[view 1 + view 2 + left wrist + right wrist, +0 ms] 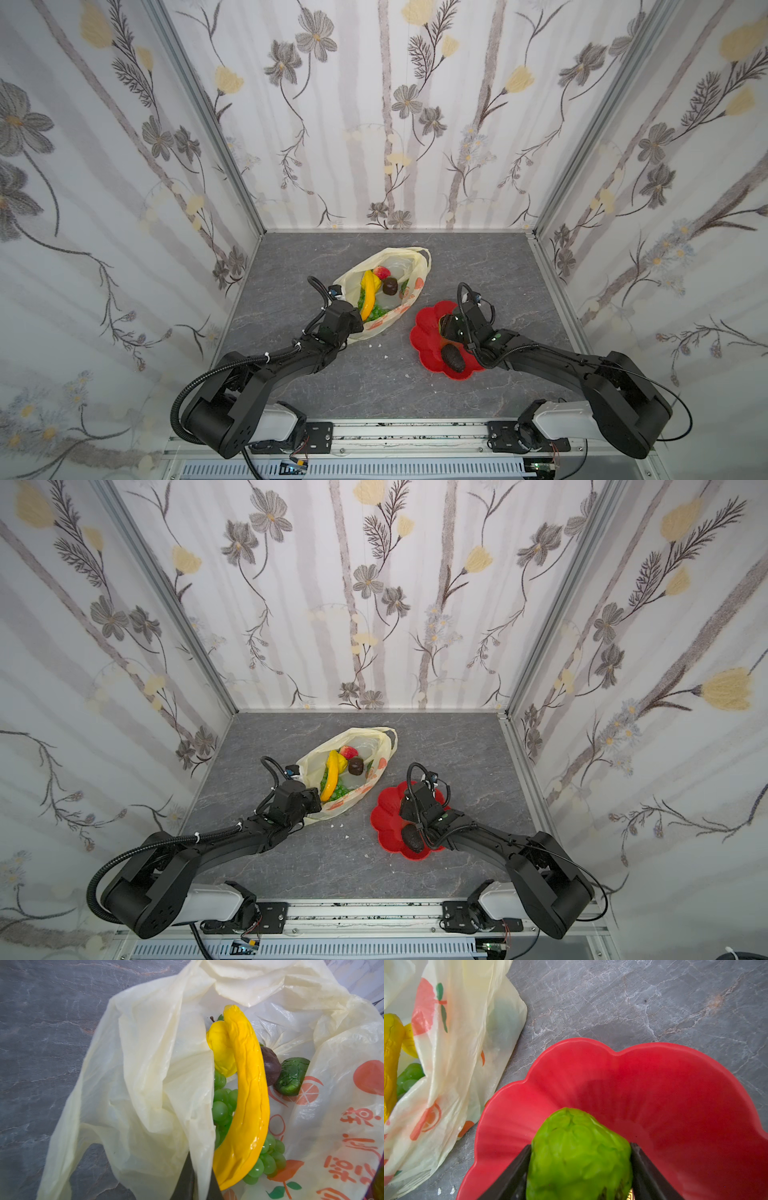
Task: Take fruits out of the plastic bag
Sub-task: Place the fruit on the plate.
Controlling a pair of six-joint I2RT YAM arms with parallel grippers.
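Note:
The plastic bag point(411, 266) lies open on the grey table in both top views, its mouth spread wide. Inside it lie a yellow banana point(247, 1095), green grapes point(222, 1105), a yellow lemon point(220, 1051), a dark brown piece point(270, 1066), a dark green fruit point(292, 1076) and a round red fruit point(381, 272). My left gripper point(200, 1165) is shut on a fold of the bag's near rim. Low over the red plate point(675, 1084), my right gripper point(580, 1145) is shut on the bumpy green citrus point(577, 1126). A dark avocado point(453, 358) rests on the plate's near side.
The red flower-shaped plate point(424, 336) sits just right of the bag point(467, 1022), almost touching it. Small white crumbs point(386, 356) dot the table between the arms. Papered walls close in the left, back and right; a metal rail point(415, 434) runs along the front.

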